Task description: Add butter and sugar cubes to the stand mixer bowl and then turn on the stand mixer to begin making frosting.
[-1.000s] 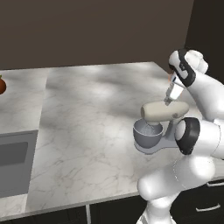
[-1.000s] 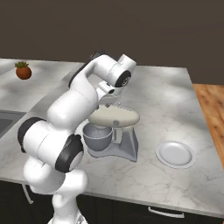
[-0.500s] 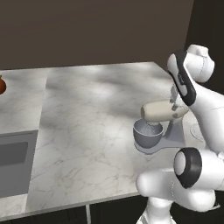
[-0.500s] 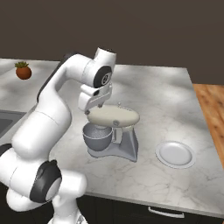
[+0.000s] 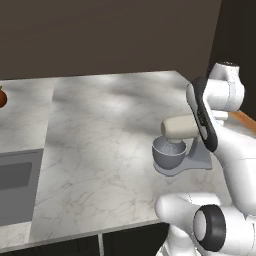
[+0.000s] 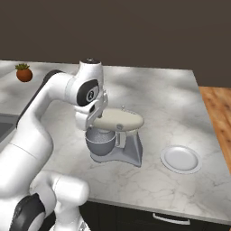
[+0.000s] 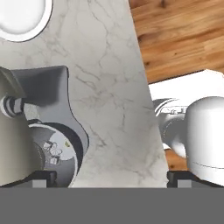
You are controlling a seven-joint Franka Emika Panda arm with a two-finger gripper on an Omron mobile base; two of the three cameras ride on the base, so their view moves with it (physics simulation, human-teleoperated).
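Observation:
The stand mixer (image 6: 127, 152) stands on the marble counter, its cream head (image 6: 119, 121) lowered over the grey stand mixer bowl (image 6: 100, 142). From the left base it is the mixer (image 5: 196, 155) with its bowl (image 5: 168, 154), partly behind my arm. Looking down from the hand, the bowl (image 7: 61, 154) holds pale sugar cubes (image 7: 53, 151) and a tiny yellow-green bit (image 7: 66, 143) that may be the butter. My gripper (image 7: 111, 180) is open and holds nothing. The hand (image 6: 91, 118) hangs close beside the front of the mixer head, over the bowl.
A flat white plate (image 6: 181, 159) lies right of the mixer, also plate (image 7: 19, 17). A small potted plant (image 6: 23, 73) sits far left. A sink (image 5: 15, 186) is sunk into the counter at left. Wooden floor (image 7: 183, 35) lies beyond the counter's right edge.
The arm has swung and the hand has come down and leftward from above the mixer to beside its head. The mixer and plate have not moved.

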